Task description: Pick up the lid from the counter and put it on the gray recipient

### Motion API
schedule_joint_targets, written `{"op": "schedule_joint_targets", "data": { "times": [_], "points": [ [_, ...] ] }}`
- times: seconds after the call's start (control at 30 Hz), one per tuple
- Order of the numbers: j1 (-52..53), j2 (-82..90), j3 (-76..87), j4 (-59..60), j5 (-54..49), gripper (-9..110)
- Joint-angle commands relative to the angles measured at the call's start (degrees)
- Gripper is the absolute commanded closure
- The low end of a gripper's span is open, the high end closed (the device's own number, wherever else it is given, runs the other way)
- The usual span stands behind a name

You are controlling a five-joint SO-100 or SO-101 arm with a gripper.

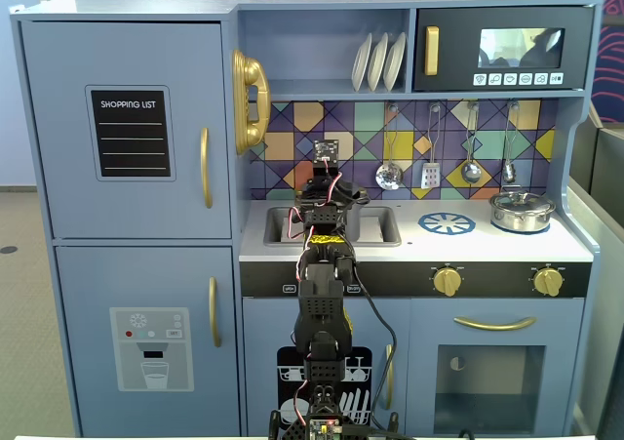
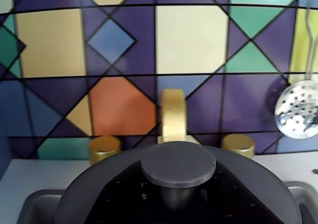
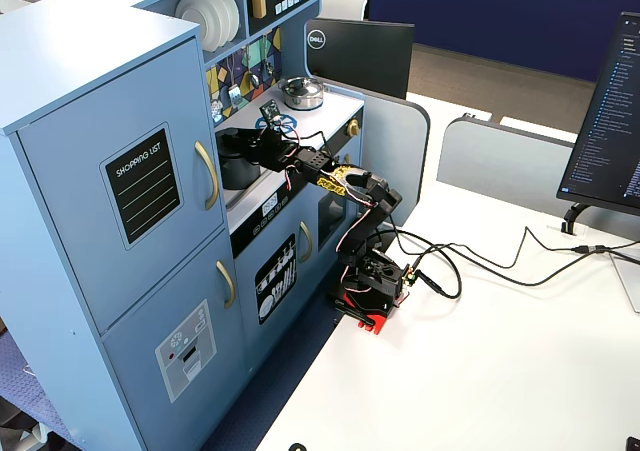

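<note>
Filling the wrist view at six o'clock: matte dark-gray lid (image 2: 99, 184), round center knob (image 2: 178, 164); claw grip impossible to tell.

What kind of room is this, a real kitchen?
Probably not: it looks like a toy play kitchen set up in an office or lab. The robot arm is clamped to a white desk, with a computer monitor nearby.

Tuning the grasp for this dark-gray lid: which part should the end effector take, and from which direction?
Take the lid by its small round center knob, coming in level from the front. The knob is the only raised part of the flat disc, which appears to lie level in the wrist view, so fingers can likely close on either side of it.
</note>
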Motion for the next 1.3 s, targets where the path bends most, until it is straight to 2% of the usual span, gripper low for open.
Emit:
{"op": "schedule_joint_targets", "data": {
  "times": [0.0, 0.53, 0.67, 0.8, 0.87, 0.97, 1.1, 1.17, 1.27],
  "points": [
    [-0.3, 0.3, 0.0, -2.5, -1.1, 102],
    [1.2, 3.3, 4.1, -2.3, -3.9, 101],
    [1.7, 5.3, 3.1, 2.2, -3.7, 80],
    [1.6, 8.4, -1.0, 8.0, -4.8, 75],
    [1.8, 12.3, -4.4, 16.0, -4.8, 76],
    [1.9, 20.7, -9.7, 36.4, -3.7, 79],
    [3.0, 32.5, -9.4, 57.9, -4.1, 85],
    [4.0, 36.9, -6.2, 64.7, -3.5, 89],
    [2.8, 41.0, 2.5, 69.8, -3.1, 102]
  ]
}}
